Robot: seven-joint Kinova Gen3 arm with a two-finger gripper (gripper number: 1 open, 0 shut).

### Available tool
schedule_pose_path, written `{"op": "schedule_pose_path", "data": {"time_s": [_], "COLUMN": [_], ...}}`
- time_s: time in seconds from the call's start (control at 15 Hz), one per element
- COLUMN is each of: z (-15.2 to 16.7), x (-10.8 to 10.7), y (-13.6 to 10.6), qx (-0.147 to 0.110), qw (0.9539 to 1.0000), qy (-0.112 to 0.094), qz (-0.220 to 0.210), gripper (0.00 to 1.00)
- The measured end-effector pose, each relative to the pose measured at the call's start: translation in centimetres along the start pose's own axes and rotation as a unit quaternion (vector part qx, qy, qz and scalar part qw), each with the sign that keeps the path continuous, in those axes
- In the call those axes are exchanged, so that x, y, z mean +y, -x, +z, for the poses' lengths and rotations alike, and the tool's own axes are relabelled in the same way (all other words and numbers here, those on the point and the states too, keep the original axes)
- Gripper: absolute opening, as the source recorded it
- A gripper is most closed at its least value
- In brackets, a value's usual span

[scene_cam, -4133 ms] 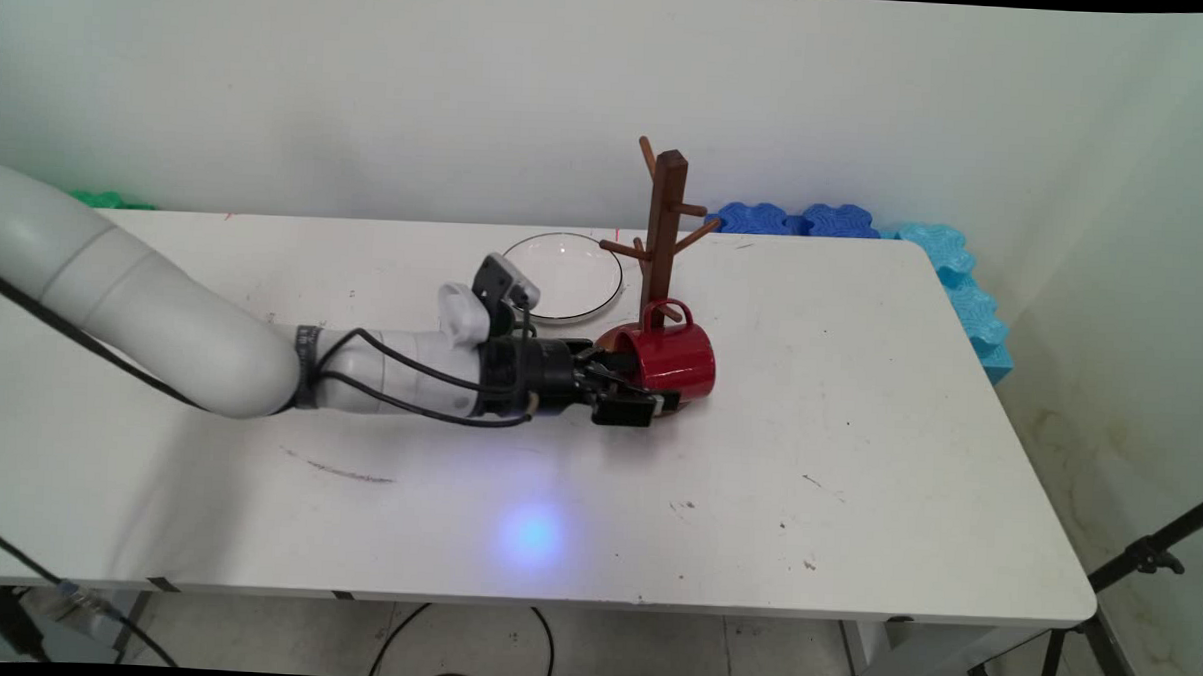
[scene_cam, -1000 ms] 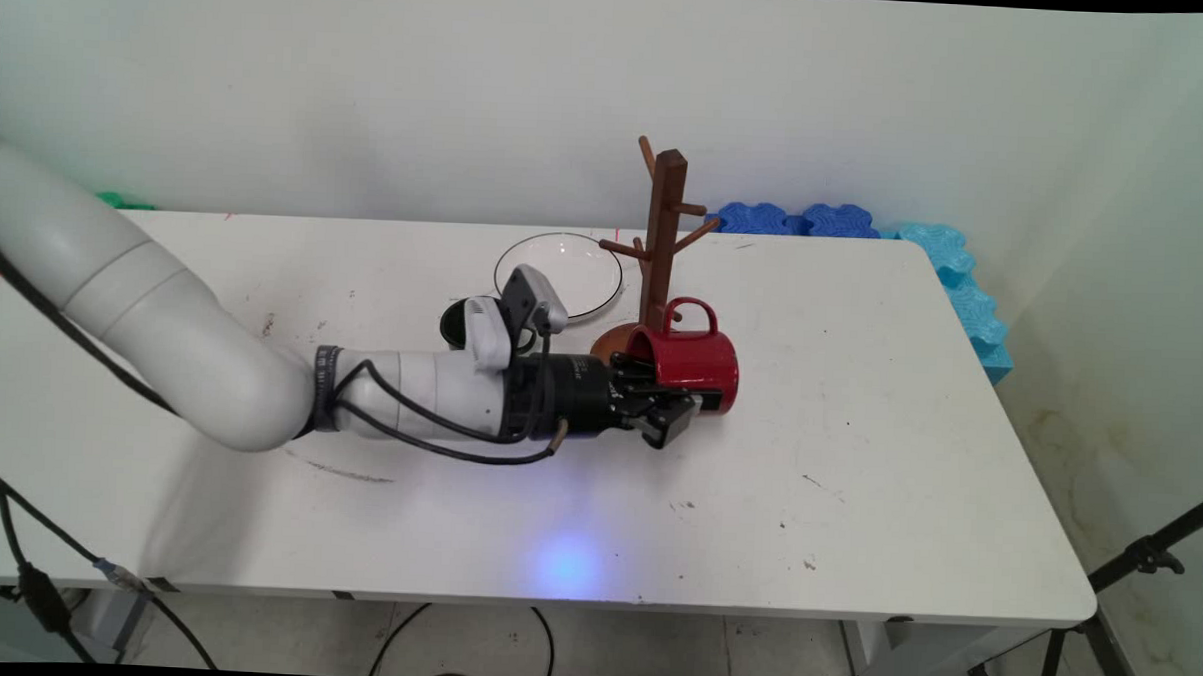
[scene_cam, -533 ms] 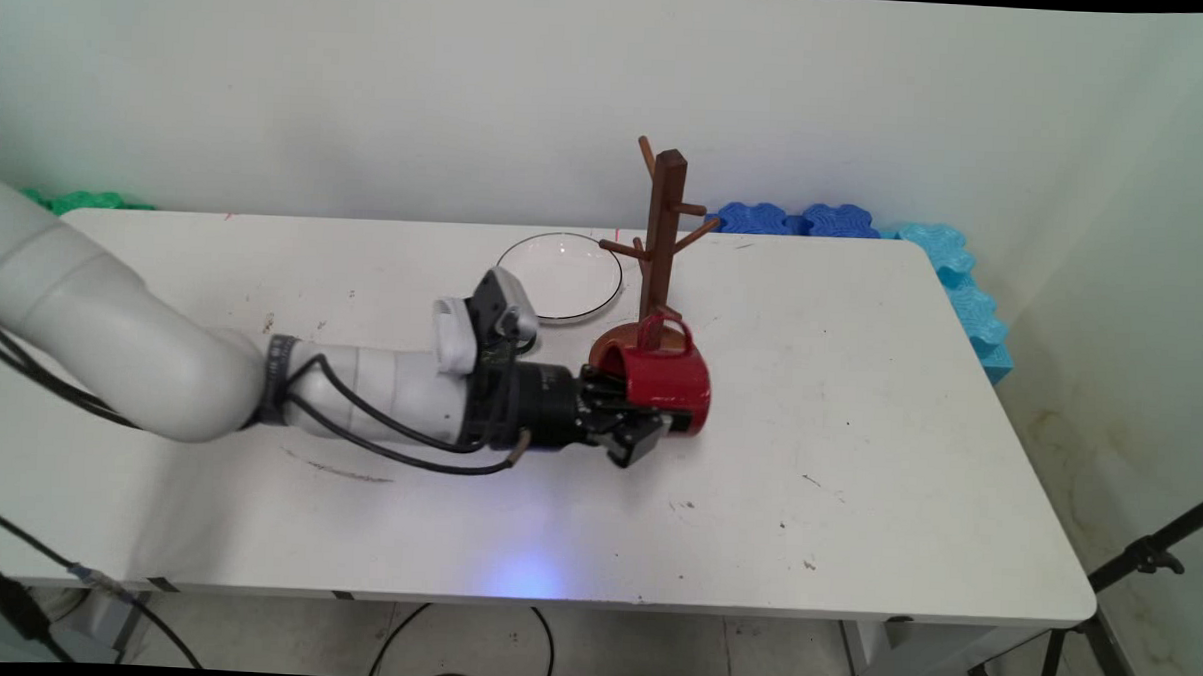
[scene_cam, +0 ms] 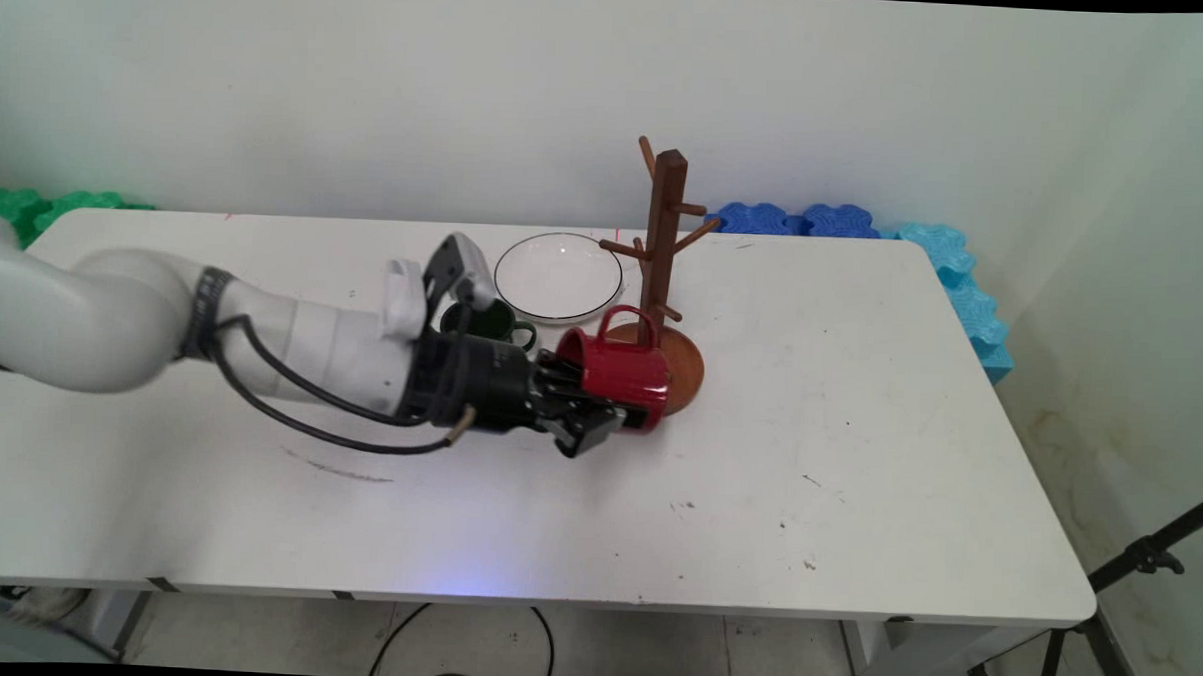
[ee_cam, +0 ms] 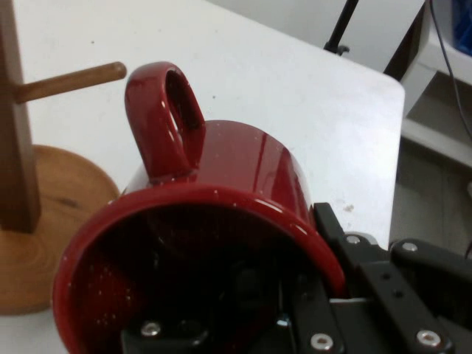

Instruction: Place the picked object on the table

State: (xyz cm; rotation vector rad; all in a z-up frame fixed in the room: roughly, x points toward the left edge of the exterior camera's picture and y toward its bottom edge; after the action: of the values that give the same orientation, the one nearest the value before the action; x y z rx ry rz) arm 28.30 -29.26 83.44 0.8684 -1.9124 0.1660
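A red mug (scene_cam: 618,372) lies on its side, handle up, gripped at its rim by the end effector (scene_cam: 587,421), one finger inside the mouth. It sits just before the wooden mug tree (scene_cam: 662,242) on the white desk (scene_cam: 857,467). A green mug (scene_cam: 489,321) and white plate (scene_cam: 558,272) stand behind.

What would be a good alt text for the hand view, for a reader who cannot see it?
The gripper holds a red mug on its side by the rim, one finger inside, handle up. To the left stands a wooden mug tree on its round base, one peg pointing toward the handle, on the white table.
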Motion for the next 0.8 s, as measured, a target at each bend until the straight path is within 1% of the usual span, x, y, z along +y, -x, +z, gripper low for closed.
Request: {"op": "schedule_pose_path", "data": {"time_s": [0.33,0.4,0.6,0.67,0.8], "z": [-2.7,-3.1,-4.0,-4.4,-5.5], "x": [-0.5,-0.5,-0.3,-0.1,0.2], "y": [-1.9,-2.3,-3.9,-4.4,-5.8], "qx": [-0.032,-0.04,-0.068,-0.076,-0.1], "qw": [0.9993,0.999,0.9967,0.9955,0.9919], "qy": [-0.018,-0.016,0.0,0.005,0.014], "qz": [0.011,0.015,0.046,0.055,0.078], "gripper": [0.0,0.0,0.0,0.0,0.0]}}
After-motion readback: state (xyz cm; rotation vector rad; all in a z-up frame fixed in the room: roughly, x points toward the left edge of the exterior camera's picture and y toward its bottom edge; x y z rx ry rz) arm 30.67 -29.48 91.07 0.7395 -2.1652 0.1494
